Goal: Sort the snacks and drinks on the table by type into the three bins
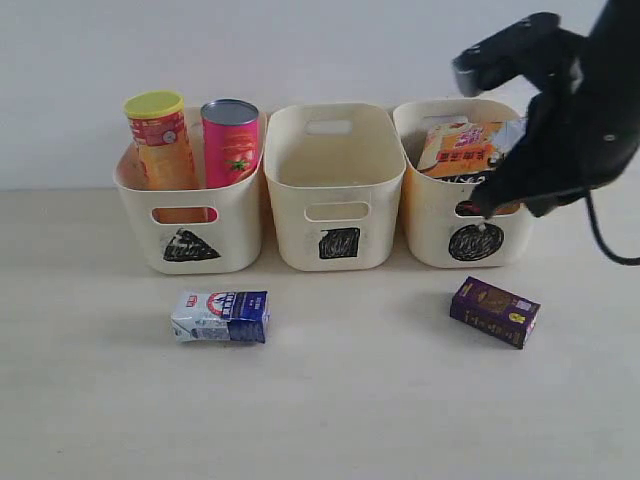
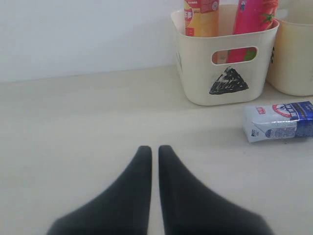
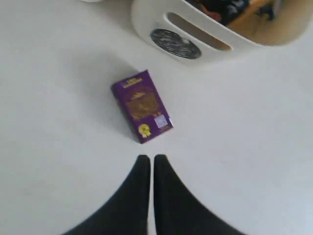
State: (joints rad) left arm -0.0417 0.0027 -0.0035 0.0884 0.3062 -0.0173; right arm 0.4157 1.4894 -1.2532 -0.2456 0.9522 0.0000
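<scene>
Exterior view: triangle bin [image 1: 140, 215], at left, holds the yellow-orange tube [image 1: 160, 140] and the pink tube [image 1: 230, 140], both upright. Square bin [image 1: 300, 200] stands in the middle. Circle bin [image 1: 425, 225], at right, holds the orange noodle bag [image 1: 460, 150]; the dark patch under it is the bag's own black print. White-and-blue carton [image 1: 220, 316] lies on the table [image 1: 350, 400] before the triangle bin. Purple carton [image 1: 494, 311] lies before the circle bin.

Left wrist view: left gripper [image 2: 154, 149] closed, empty, over the table. White-and-blue carton well apart from it.

Right wrist view: right gripper [image 3: 150, 159] closed, empty. Purple carton well below the tips, not touching.
</scene>
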